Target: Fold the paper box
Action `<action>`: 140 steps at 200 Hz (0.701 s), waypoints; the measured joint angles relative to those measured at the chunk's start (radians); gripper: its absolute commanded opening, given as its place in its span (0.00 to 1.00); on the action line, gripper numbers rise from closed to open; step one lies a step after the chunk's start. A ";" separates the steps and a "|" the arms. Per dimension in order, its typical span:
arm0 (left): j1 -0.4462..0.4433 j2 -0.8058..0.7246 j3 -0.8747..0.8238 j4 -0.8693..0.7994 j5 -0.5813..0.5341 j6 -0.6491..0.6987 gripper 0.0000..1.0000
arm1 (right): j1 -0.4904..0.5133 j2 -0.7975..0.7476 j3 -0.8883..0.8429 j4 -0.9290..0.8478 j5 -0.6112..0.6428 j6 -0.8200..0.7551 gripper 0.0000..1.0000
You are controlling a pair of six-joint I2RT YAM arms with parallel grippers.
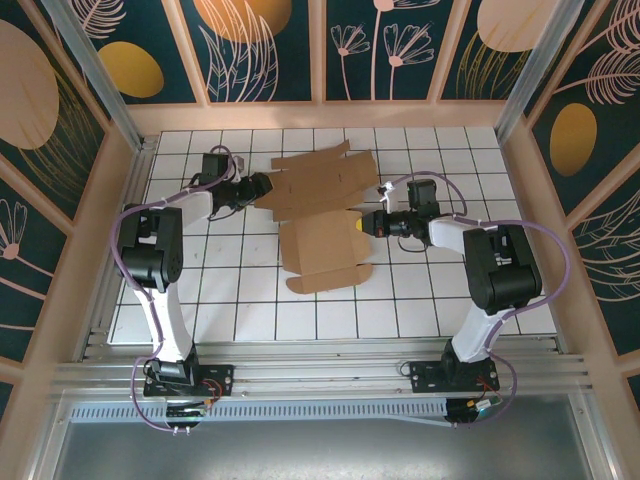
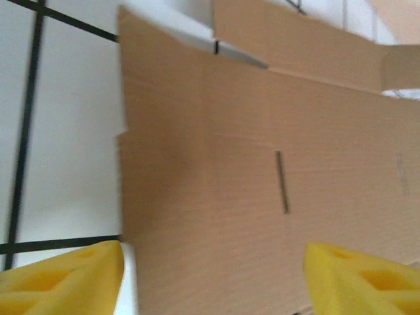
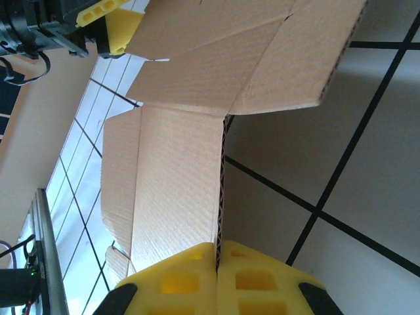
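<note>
On the tiled counter [image 1: 420, 300] the paper box [image 1: 320, 215] lies unfolded mid-grid, right tool [image 3: 218, 252] clamped on its edge, left tool [image 1: 262, 188] spread apart at the opposite edge, so a lopsided pull might skew it.

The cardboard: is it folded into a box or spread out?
Mostly spread out: the paper box lies as an open sheet on the table, one edge pinched in the right hand.
</note>
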 measured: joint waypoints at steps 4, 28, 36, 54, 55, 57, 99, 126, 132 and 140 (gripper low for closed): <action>0.000 0.000 -0.005 0.017 0.013 0.004 0.56 | 0.001 0.000 0.000 0.000 -0.001 0.000 0.00; 0.000 0.019 -0.008 0.079 0.042 0.001 0.46 | 0.003 0.000 0.000 0.000 -0.002 0.004 0.00; 0.000 0.029 -0.005 0.084 0.043 0.003 0.42 | 0.003 0.000 0.000 0.000 -0.002 0.004 0.00; 0.000 0.063 0.019 0.084 0.043 0.005 0.34 | 0.004 0.000 0.000 0.000 -0.002 0.007 0.00; 0.000 0.066 0.021 0.084 0.043 0.005 0.33 | 0.004 0.000 0.000 0.000 -0.002 0.007 0.00; 0.000 0.070 0.023 0.084 0.043 0.009 0.33 | 0.004 0.000 0.000 0.001 -0.002 0.007 0.00; 0.001 0.097 0.045 0.084 0.042 0.015 0.14 | 0.006 0.000 0.000 0.004 -0.001 0.027 0.04; 0.001 0.096 0.058 0.085 0.030 0.031 0.00 | 0.008 0.000 0.000 0.007 0.009 0.043 0.24; 0.001 0.095 0.061 0.085 0.024 0.044 0.00 | 0.008 0.000 0.000 0.012 0.017 0.054 0.25; 0.001 0.093 0.062 0.085 0.019 0.054 0.00 | 0.006 0.000 0.000 0.025 0.026 0.076 0.29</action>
